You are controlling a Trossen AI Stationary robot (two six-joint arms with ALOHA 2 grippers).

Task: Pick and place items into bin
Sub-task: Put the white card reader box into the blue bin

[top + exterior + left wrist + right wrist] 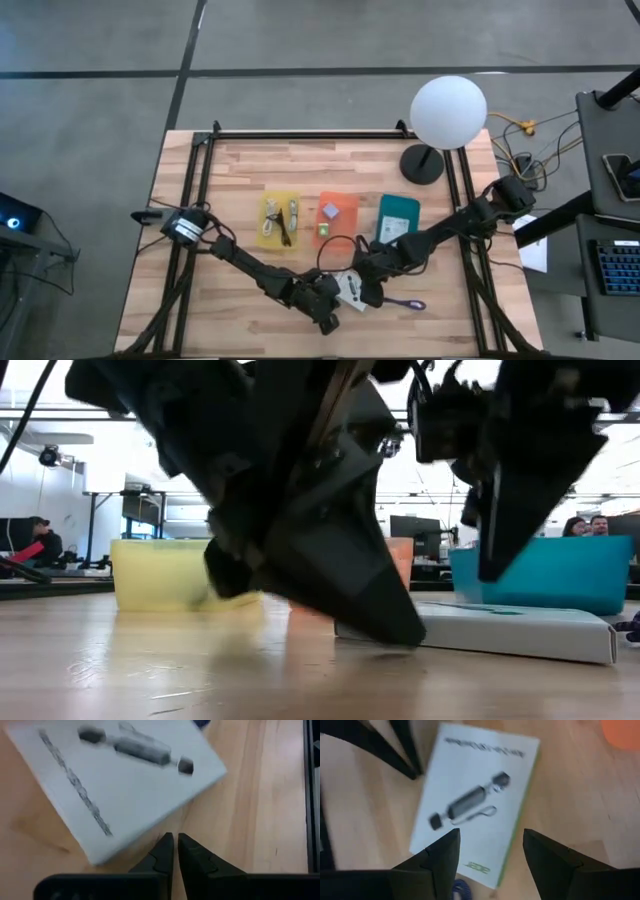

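On the wooden table [250,160], white packet [475,805] lies flat below part-open right hand [490,847] fingers

A big white ball lamp [448,112] stands on a round black foot [423,163] near the far right corner of the wooden table [240,160]. Black rails [300,134] run along the table's far edge and down its sides, and the floor around it is grey [90,100]. Beside the table on the right are yellow wires [520,126] and a keyboard [612,266], and far back in the room people [585,526] sit at desks.
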